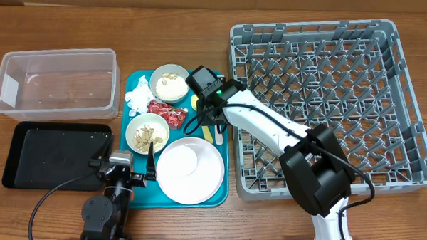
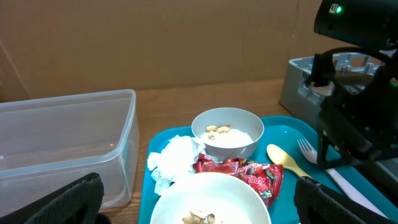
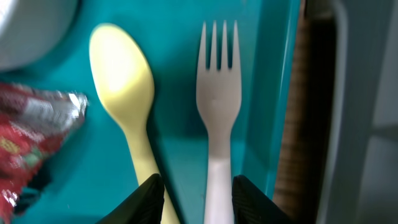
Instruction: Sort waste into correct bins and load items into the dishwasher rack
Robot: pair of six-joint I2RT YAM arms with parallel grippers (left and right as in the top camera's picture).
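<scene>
Step judged: fork pickup for rack.
- Right gripper (image 3: pixel 199 190): fingers spread, straddled fork (image 3: pixel 217 106) handle, nothing pinched.
- Next needs: descent, squeeze on handle only.
- Spoon (image 3: pixel 121 74) handle under one fingertip, running into the gap.
- Rack (image 1: pixel 328 88) past opposite finger, bare.
- Left gripper (image 1: pixel 124 162): spread, empty.
- Count: one fork, one spoon, two bowls (image 1: pixel 169 83), one plate (image 1: pixel 190 170).

The tabletop (image 1: pixel 188 33) is brown wood with a fine grain running lengthwise. The light on it is soft and even, and the shadows are faint. Ahead of the left tool (image 2: pixel 198 205), past the tabletop's far edge, stands a plain matte brown panel (image 2: pixel 155 43) that looks like cardboard. Just right of the right tool (image 3: pixel 204 202), a narrow strip of the wood lies in shade.
</scene>
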